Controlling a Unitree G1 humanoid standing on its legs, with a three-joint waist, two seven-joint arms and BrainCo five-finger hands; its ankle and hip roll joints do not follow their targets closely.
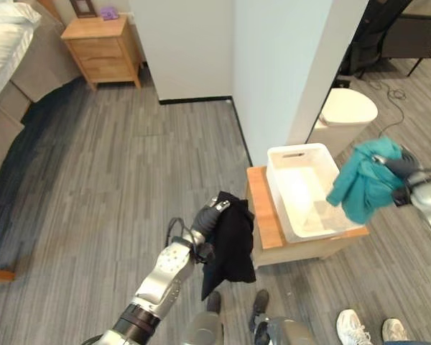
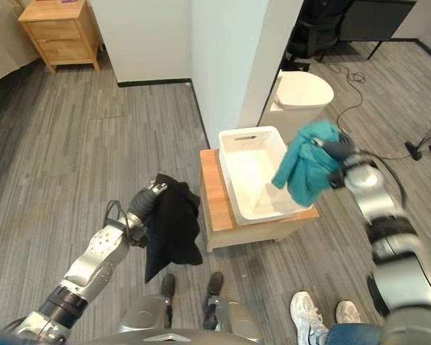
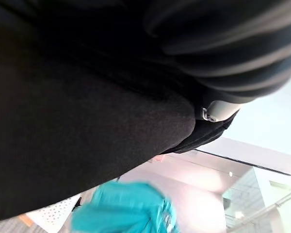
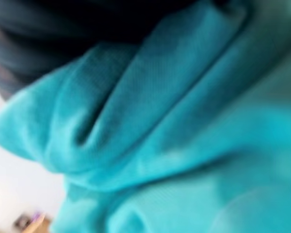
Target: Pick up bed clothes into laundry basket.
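Closest to us, a person's white sneakers stand on the grey plank floor at the lower right. Just beyond, our left hand is raised beside the low wooden table, and a black garment hangs from it, draped over the hand and falling in a long fold toward the floor. In the left wrist view the black cloth lies across the hand; the fingers are closed on it.

On the table sits the white laundry basket, its near wall facing us. At its right edge our right hand is up in the air, with a teal garment bunched over it and dangling down just at the basket's right rim, partly overlapping it from our angle. The right wrist view gives us teal folds pressed close over the hand; its fingers are nearly closed on the cloth.

Past the basket, a white wall corner rises. Farther off at the left, a wooden nightstand stands against the wall, and the edge of a bed shows beside it.
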